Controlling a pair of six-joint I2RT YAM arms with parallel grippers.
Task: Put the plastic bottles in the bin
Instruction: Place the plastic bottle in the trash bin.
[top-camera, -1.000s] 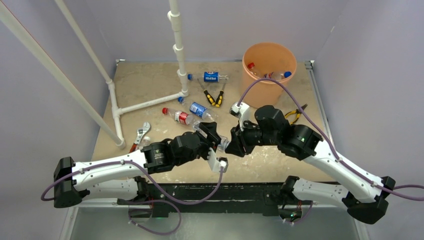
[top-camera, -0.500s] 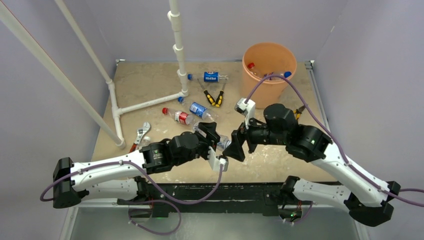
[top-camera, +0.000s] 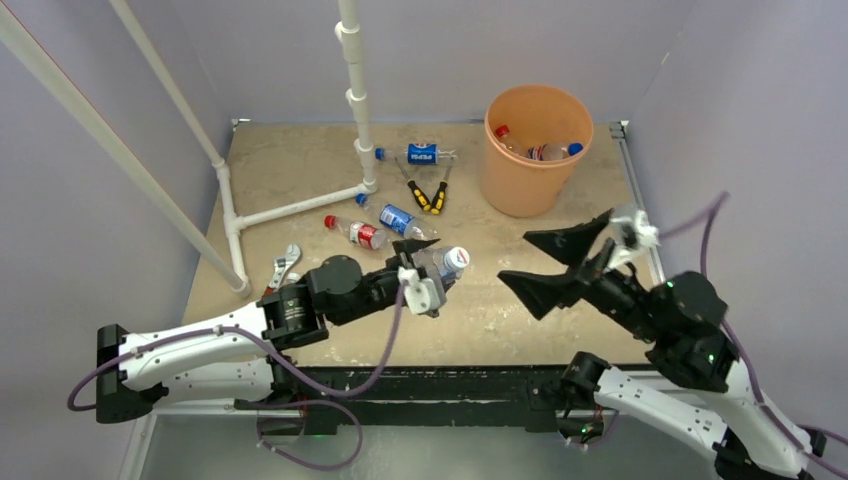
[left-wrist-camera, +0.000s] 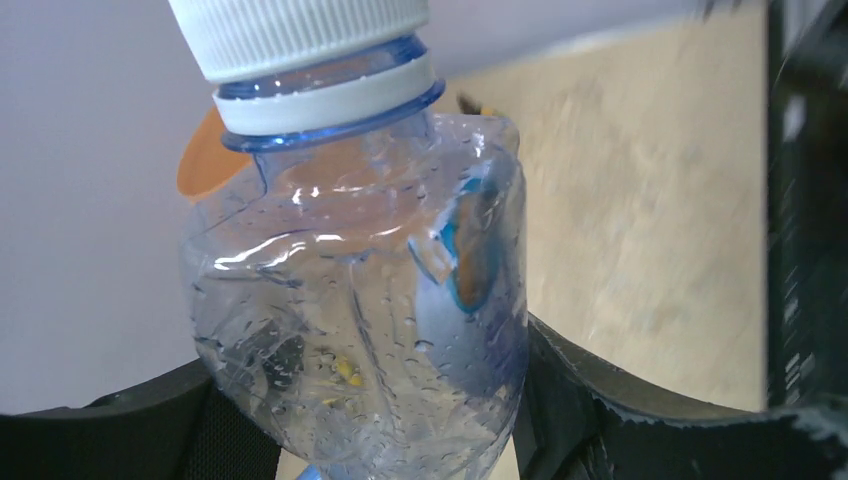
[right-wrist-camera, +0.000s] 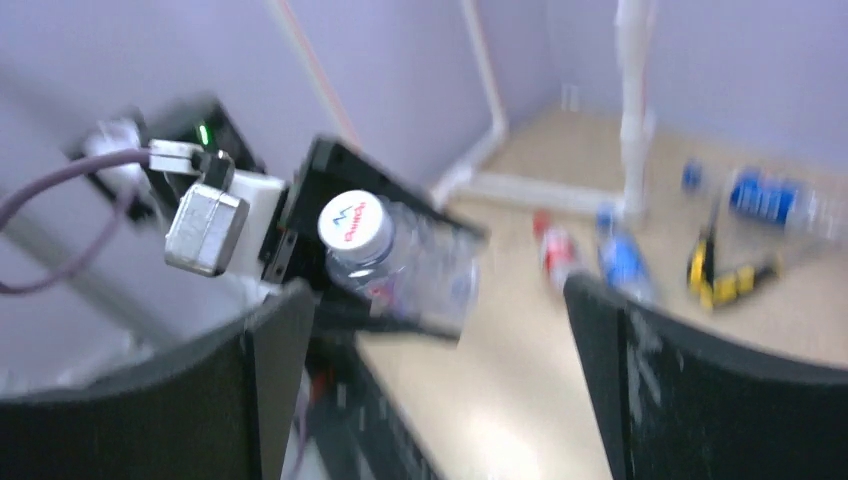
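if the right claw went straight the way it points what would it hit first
Probably the clear white-capped plastic bottle held by the left claw, which sits framed inside the open right claw; depth is unclear.

- Top view: bright, even, diffuse light; shadows faint; the cable (top-camera: 700, 215) at right is motion-smeared.
- Left wrist: bottle (left-wrist-camera: 360, 330) sharp with white glints; table (left-wrist-camera: 640, 220) behind soft.
- Right wrist: entire frame blurred.

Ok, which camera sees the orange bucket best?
The top camera: the whole bin shows, with bottles inside. The left wrist view catches only an orange sliver behind the held bottle; the right wrist view misses it.
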